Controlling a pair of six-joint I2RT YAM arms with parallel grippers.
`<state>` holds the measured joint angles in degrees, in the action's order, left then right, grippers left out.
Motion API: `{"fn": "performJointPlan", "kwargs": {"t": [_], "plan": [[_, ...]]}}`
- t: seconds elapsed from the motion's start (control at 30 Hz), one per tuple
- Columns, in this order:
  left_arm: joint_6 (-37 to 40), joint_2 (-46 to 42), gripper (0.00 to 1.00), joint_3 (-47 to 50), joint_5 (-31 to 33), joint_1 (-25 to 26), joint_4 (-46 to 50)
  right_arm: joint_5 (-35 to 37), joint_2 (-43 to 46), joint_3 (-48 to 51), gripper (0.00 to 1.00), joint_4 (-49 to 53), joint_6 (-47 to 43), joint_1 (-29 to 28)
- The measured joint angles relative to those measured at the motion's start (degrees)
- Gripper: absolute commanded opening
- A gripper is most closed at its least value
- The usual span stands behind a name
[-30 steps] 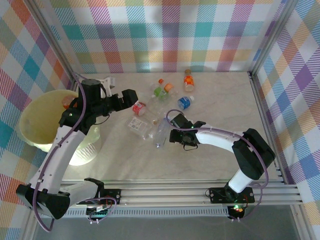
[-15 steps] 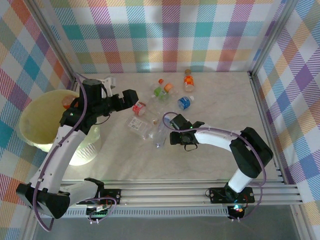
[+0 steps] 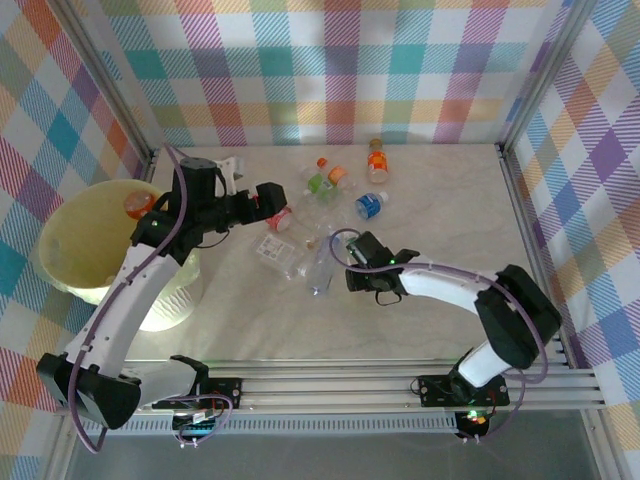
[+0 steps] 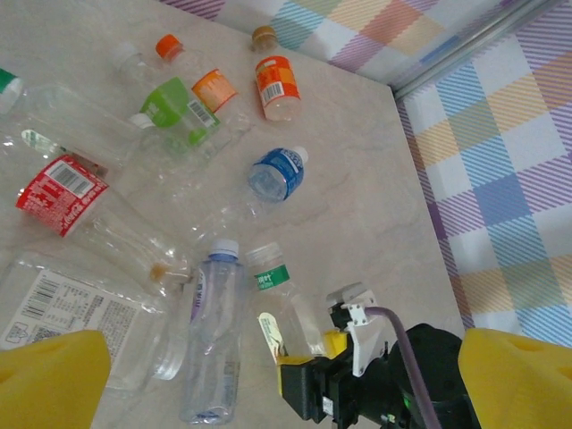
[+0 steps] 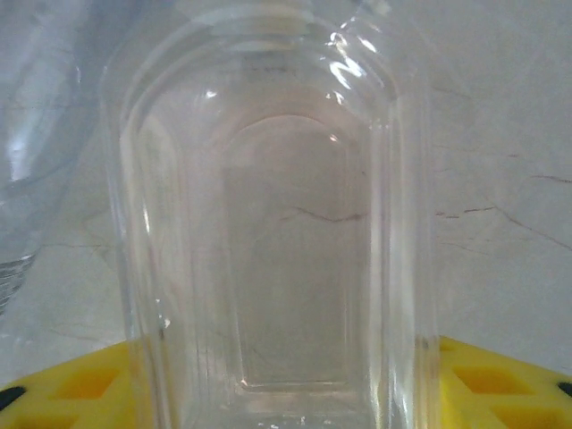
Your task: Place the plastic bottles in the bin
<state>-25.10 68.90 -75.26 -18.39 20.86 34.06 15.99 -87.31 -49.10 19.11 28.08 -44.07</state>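
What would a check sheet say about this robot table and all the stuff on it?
Surface: pale marbled table.
Job's things: plastic bottles lie scattered mid-table, among them an orange-labelled bottle, a blue-labelled bottle and a red-labelled bottle; the bin sits at the left.
Clutter: none in view.
Grippers: left gripper open, hovering near the red-labelled bottle; right gripper closed on a clear bottle lying on the table.
Cables: a purple cable runs along each arm.
Surroundings: checked cloth walls, metal rails at the near edge.
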Motion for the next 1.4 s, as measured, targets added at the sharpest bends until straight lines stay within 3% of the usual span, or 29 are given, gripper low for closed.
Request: {"fn": "performJointPlan", "kwargs": {"t": [0.23,0.47,0.97,1.4], "plan": [[-1.3,1.7,1.0,0.9,0.5,3.0,-3.4,-0.4,8.9,0.8,0.51,-4.7,-2.1,0.0],[-2.2,5.5,1.0,1.6,-0.1,6.1,-6.6,-5.6,13.1,0.9,0.51,-11.0,-2.5,0.0],[-2.5,11.5,1.0,2.0,-3.7,10.8,-10.4,-20.0,13.5,2.9,0.53,-29.4,-4.2,0.0],[-2.5,12.2,0.85,2.0,-3.6,10.8,-11.0,-25.4,10.7,2.3,0.54,-36.4,-6.6,0.0]]}}
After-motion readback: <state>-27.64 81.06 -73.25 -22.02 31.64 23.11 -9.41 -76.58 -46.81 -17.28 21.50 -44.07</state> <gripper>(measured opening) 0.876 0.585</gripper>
